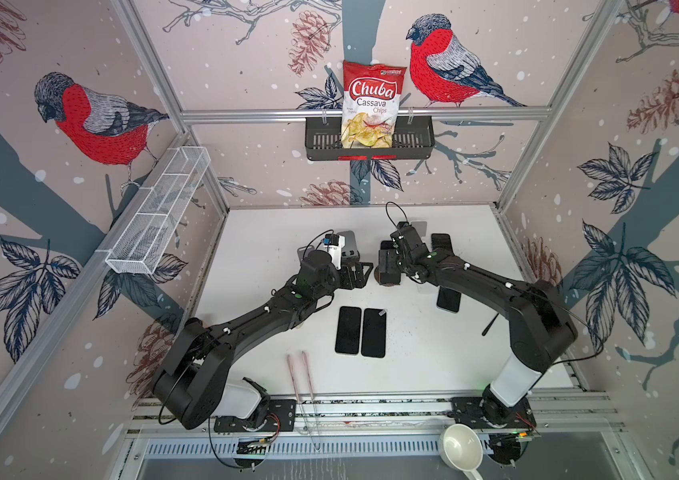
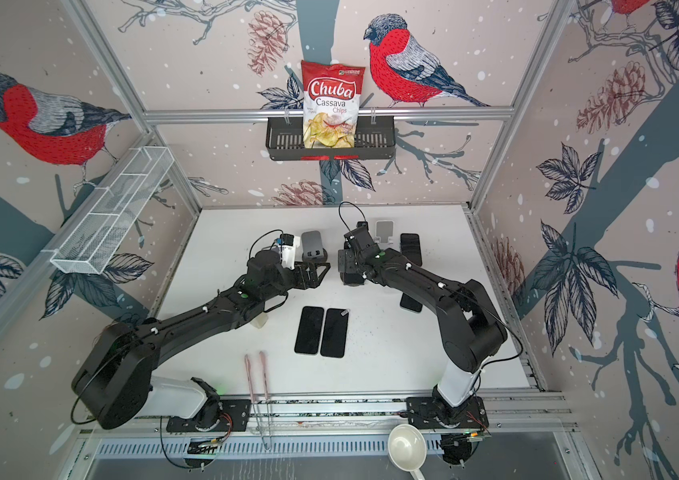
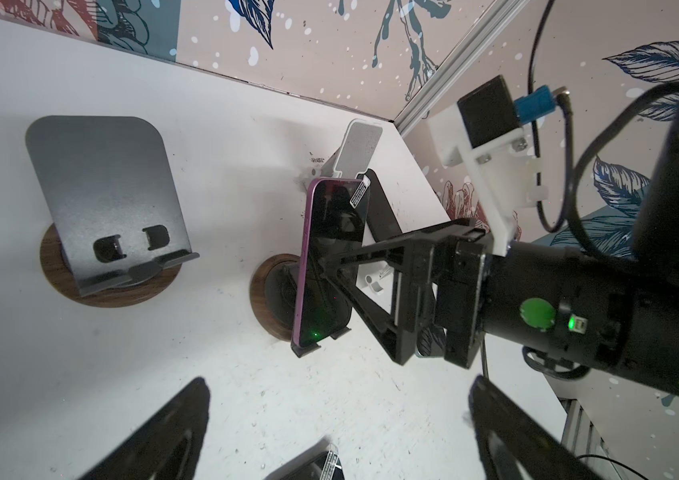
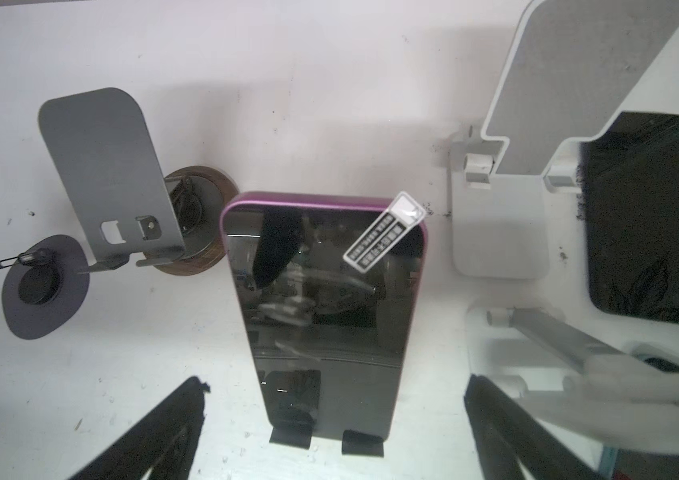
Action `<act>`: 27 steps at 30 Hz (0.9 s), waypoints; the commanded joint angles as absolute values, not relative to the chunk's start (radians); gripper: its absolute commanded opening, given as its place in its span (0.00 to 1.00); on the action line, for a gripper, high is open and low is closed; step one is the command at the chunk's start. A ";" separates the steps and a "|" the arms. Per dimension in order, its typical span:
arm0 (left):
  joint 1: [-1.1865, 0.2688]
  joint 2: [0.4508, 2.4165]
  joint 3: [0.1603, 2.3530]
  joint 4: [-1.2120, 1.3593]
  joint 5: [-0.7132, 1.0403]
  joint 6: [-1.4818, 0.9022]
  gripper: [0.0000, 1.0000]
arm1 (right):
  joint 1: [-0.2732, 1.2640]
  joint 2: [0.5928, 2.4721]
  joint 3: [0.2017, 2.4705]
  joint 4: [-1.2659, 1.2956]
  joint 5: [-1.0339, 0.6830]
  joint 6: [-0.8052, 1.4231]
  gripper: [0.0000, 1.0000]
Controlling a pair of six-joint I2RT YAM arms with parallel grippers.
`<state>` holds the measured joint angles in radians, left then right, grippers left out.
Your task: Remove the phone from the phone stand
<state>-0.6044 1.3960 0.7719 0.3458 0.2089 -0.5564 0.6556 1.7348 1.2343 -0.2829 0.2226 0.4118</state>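
Observation:
The phone (image 4: 325, 316), black-screened with a purple edge and a white sticker at its top corner, leans upright in a dark phone stand (image 4: 364, 442) on a round wooden base (image 3: 265, 291). My right gripper (image 4: 335, 384) is open right in front of the screen. Its fingers (image 4: 194, 399) stand wider than the phone and touch nothing. From the left wrist view, the right gripper (image 3: 331, 264) has its tips close to the screen. In both top views it hides part of the phone. My left gripper (image 3: 337, 399) (image 1: 364, 270) hangs open and empty just left of the stand.
An empty grey stand (image 3: 105, 199) (image 1: 348, 243) sits behind my left gripper. A white stand (image 4: 570, 83) and a black phone (image 4: 649, 216) lie to the right. Two phones (image 1: 360, 332) lie flat in front, another (image 1: 448, 299) under the right arm. Tongs (image 1: 300, 374) and a ladle (image 1: 460, 449) lie near the front edge.

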 commanded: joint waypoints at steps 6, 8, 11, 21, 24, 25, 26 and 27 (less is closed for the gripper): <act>-0.600 1.400 0.771 0.362 0.218 -0.531 0.96 | 0.648 1.795 1.267 -0.263 0.213 0.370 0.99; -0.600 1.401 0.773 0.363 0.219 -0.531 0.96 | 0.647 1.807 1.274 -0.267 0.222 0.369 0.99; -0.600 1.403 0.774 0.361 0.219 -0.529 0.96 | 0.646 1.819 1.283 -0.269 0.223 0.373 0.99; -0.598 1.408 0.777 0.359 0.229 -0.528 0.96 | 0.644 1.838 1.283 -0.261 0.221 0.383 0.99; -0.598 1.407 0.776 0.359 0.230 -0.529 0.96 | 0.644 1.845 1.280 -0.256 0.216 0.393 0.99; -0.598 1.407 0.776 0.359 0.229 -0.529 0.96 | 0.645 1.847 1.279 -0.254 0.218 0.396 1.00; -0.598 1.407 0.776 0.358 0.229 -0.529 0.96 | 0.644 1.846 1.276 -0.250 0.216 0.397 1.00; -0.598 1.405 0.775 0.354 0.229 -0.529 0.96 | 0.644 1.847 1.273 -0.246 0.214 0.398 0.99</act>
<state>-0.5991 1.4078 0.7723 0.3454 0.2138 -0.5426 0.6434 1.8431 1.2797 -0.2718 0.2092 0.3897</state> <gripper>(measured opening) 0.963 0.994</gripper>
